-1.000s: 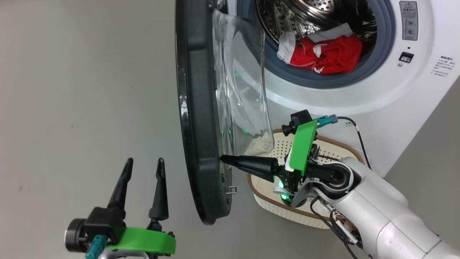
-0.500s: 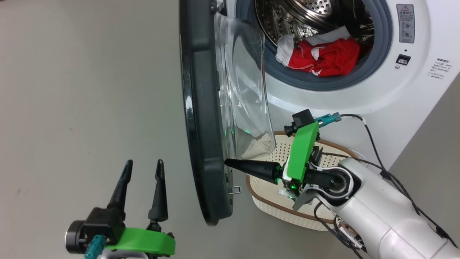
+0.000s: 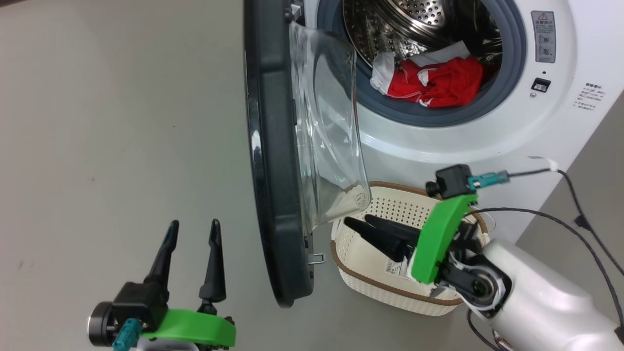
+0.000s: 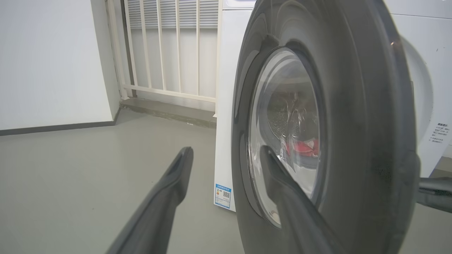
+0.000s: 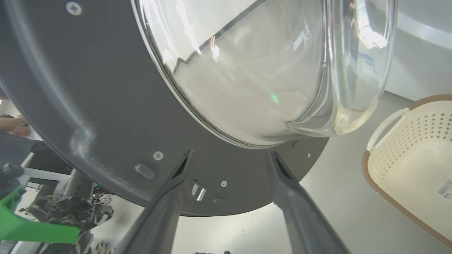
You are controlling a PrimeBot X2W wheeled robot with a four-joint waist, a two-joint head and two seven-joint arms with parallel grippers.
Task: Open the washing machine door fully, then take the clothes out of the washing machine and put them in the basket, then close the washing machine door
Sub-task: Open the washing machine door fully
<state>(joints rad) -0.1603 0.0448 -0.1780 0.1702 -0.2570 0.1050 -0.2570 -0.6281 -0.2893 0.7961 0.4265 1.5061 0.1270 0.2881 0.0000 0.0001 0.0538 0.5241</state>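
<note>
Head view: you are looking at the door (image 3: 273, 161) standing open, edge-on at centre frame, its glass (image 3: 331, 136) bulging toward the washer (image 3: 560, 122) at upper right. The clothes (image 3: 438, 85) are lying in the drum (image 3: 390, 24) mouth, at top right of centre. The basket (image 3: 385, 297) is sitting on the floor (image 3: 122, 122) at lower right, below the glass. Your right gripper (image 3: 358, 219) is hovering over the basket's interior near the door's inner face, fingers spread and pinching nothing. Your left gripper (image 3: 194, 223) is hanging at lower left, fingers likewise spread and empty, apart from the door's rim.
</note>
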